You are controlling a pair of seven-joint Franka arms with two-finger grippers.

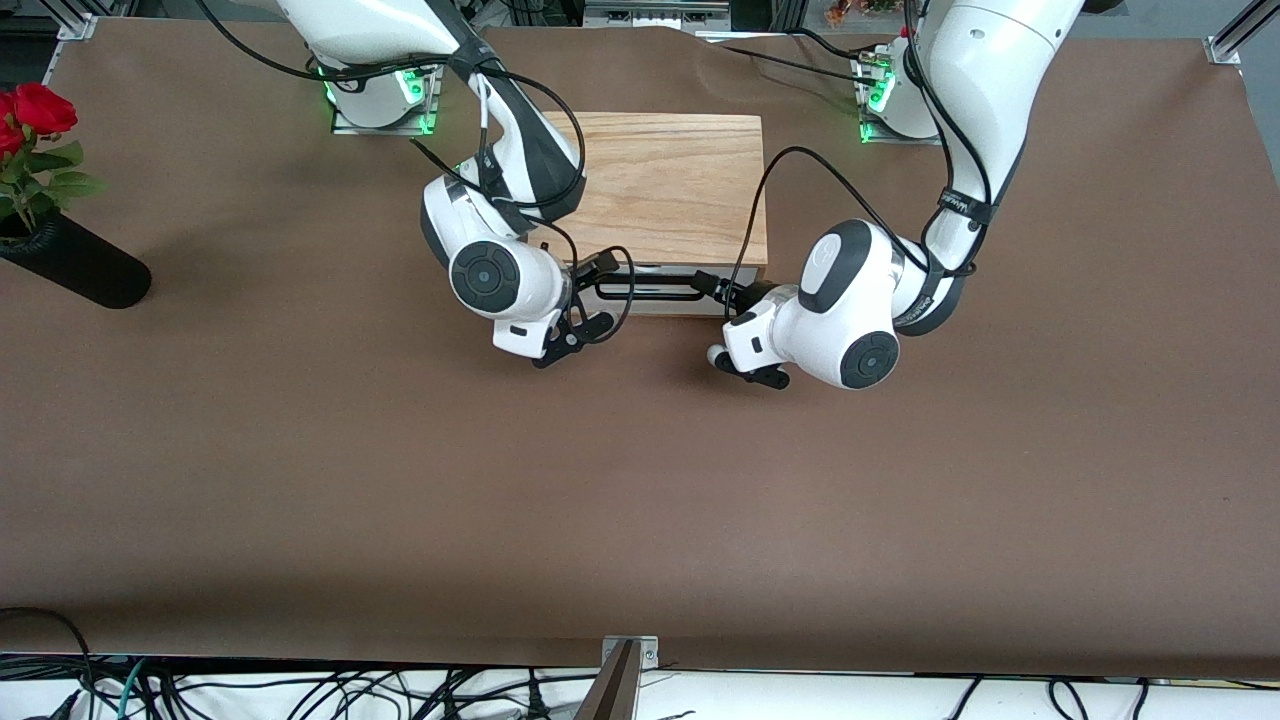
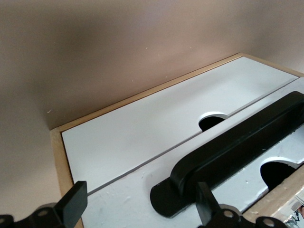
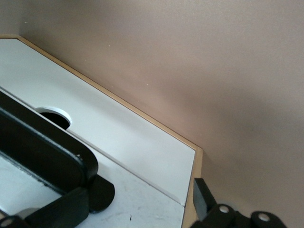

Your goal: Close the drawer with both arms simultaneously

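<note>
A: How much room is there around the box?
B: The oak box (image 1: 668,185) sits on the brown tabletop (image 1: 400,500) between the two arm bases, with a wide bare stretch of tabletop nearer the front camera

A: And the drawer?
B: The drawer (image 2: 156,142) is in the box's front, its white panel about flush with the wooden edge; the black handle (image 1: 650,290) runs along it

A: The grippers?
B: The right gripper (image 1: 590,268) is at the handle's end toward the right arm, fingers (image 3: 64,209) spread wide around the handle's foot, gripping nothing. The left gripper (image 1: 722,290) is at the handle's other end, fingers (image 2: 73,202) also well apart

A: Anything else?
B: A black vase (image 1: 75,262) of red roses (image 1: 35,110) lies tilted at the right arm's end; what the drawer holds cannot be seen
</note>
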